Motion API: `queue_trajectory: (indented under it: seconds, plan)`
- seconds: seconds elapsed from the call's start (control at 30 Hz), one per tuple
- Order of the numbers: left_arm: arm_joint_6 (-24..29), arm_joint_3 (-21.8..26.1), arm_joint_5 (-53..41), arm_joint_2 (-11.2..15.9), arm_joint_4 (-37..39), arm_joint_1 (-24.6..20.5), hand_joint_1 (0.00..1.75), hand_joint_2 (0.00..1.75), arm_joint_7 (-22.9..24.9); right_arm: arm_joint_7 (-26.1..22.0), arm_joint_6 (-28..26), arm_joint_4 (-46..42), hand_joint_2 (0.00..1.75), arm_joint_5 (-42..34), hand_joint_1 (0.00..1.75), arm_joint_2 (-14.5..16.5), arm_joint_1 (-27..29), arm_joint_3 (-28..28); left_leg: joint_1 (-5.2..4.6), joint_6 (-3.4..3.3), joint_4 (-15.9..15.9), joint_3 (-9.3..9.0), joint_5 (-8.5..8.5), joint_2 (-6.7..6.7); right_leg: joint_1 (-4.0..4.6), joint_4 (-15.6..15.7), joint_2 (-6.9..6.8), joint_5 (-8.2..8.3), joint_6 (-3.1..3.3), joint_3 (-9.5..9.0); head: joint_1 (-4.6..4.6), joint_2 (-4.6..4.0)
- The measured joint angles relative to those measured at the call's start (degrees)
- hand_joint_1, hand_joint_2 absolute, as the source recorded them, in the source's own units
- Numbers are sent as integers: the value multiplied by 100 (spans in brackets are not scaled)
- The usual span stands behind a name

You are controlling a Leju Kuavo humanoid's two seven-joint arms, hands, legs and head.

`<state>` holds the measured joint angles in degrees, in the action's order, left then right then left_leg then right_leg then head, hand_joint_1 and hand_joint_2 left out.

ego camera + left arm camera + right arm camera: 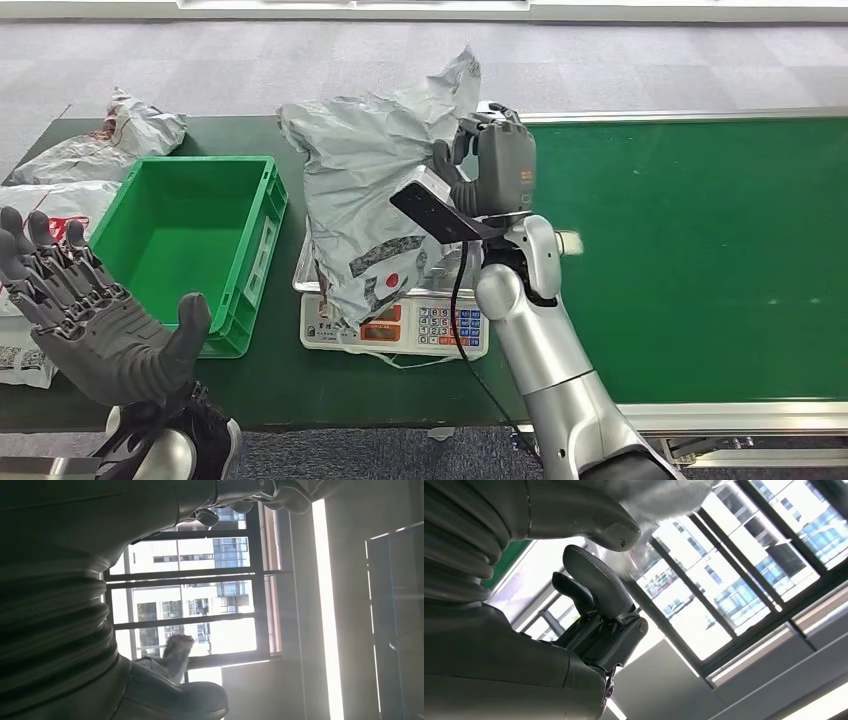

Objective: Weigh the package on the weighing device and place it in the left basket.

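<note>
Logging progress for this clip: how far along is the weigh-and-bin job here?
Midway. The right hand grips the grey package, whose lower end sits over the scale; whether it rests on the pan I cannot tell. The left hand is open, raised near the green basket, which has nothing inside. Left: move the package into that basket.

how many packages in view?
3: one grey bag gripped by the right hand over the scale; two at the far left. More may be hidden.
</note>
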<state>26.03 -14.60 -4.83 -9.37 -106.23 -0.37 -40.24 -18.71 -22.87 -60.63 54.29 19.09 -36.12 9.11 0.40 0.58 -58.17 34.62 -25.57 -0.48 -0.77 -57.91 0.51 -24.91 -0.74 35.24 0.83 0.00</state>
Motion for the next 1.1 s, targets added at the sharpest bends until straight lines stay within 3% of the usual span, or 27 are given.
queue_trajectory:
  seconds: [0.33,0.47,0.63,0.73,0.9,1.1]
  plan:
    - [6,0,-44,34,0,0,0,175,0,49,-199,513,175,-83,175,10,-270,378,-1,-3,-1,4,-1,-4,-7,1,-3,0,-1,1,0,0]
    - [56,0,-79,53,3,4,0,175,0,149,-451,696,175,-44,2,10,-318,392,-1,-2,-1,3,-1,-4,-6,1,-2,0,-1,1,1,0]
    - [138,0,-128,65,14,22,0,175,0,545,-837,1112,175,230,0,10,-456,392,-1,-2,-1,2,-1,-3,-5,1,-2,0,-1,1,1,0]
    - [177,0,-143,68,16,40,0,175,-1,344,-1312,1152,175,300,0,11,-423,365,-1,-2,-2,1,0,-5,-5,1,-3,0,-1,2,1,0]
    - [179,0,-226,76,60,73,0,175,1,-499,-1728,-80,175,352,0,84,107,-46,-1,-4,-2,6,-6,-10,-6,1,-7,-2,0,5,0,0]
    - [141,1,-336,84,167,55,0,175,3,-829,-1730,-1335,175,7,0,108,593,-365,-4,-5,-5,2,-7,-8,-9,6,-8,-3,-2,10,0,0]
